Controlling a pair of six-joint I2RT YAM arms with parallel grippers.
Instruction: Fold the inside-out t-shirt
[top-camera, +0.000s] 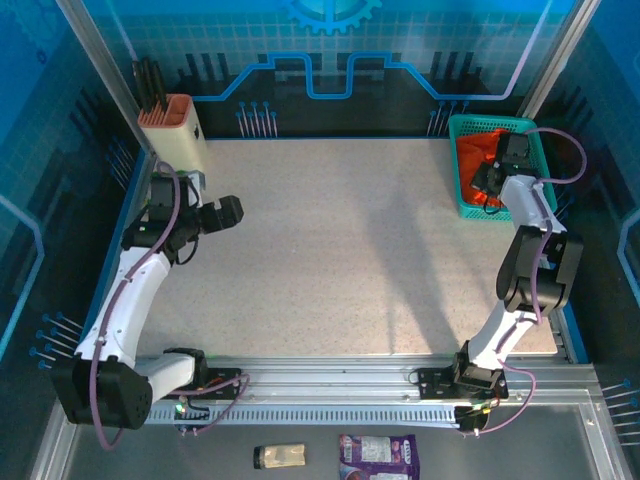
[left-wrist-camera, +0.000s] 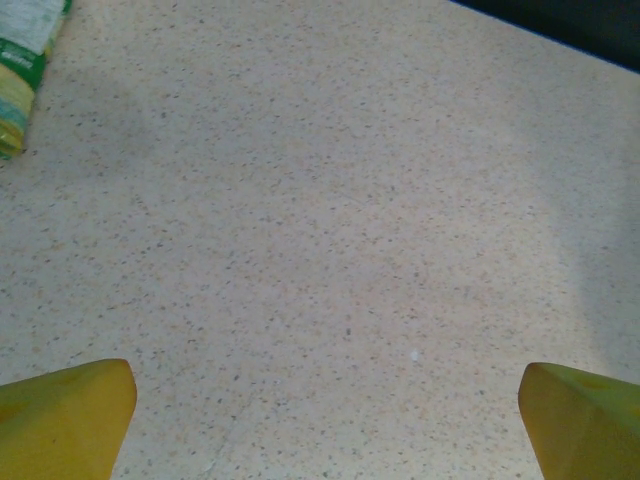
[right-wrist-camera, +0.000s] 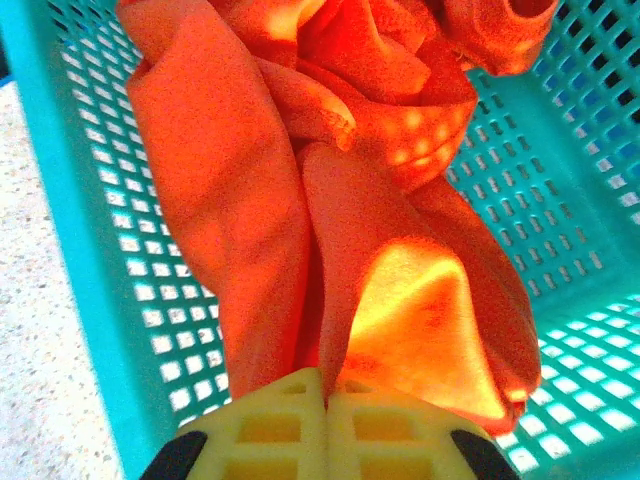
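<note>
Speckled beige tabletop (top-camera: 340, 260), left gripper (left-wrist-camera: 325, 400) spread wide above it, holding nothing, right gripper (right-wrist-camera: 327, 395) pinched shut on crumpled bright orange t-shirt (right-wrist-camera: 250, 200) inside teal plastic mesh basket (right-wrist-camera: 90, 250) at far right corner, blue panelled walls (top-camera: 330, 60) behind.

Robot lab cell: speckled table (top-camera: 350, 250), aluminium rail (top-camera: 340, 375), blue circuit-pattern backdrop panels (top-camera: 330, 60).

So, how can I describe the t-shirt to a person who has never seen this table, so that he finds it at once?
Start from the speckled table and go to its far right corner, where a teal mesh basket stands. The t-shirt is the crumpled cloth inside it, pinched by the right gripper. It is soft and bright orange against the hard teal mesh.
</note>
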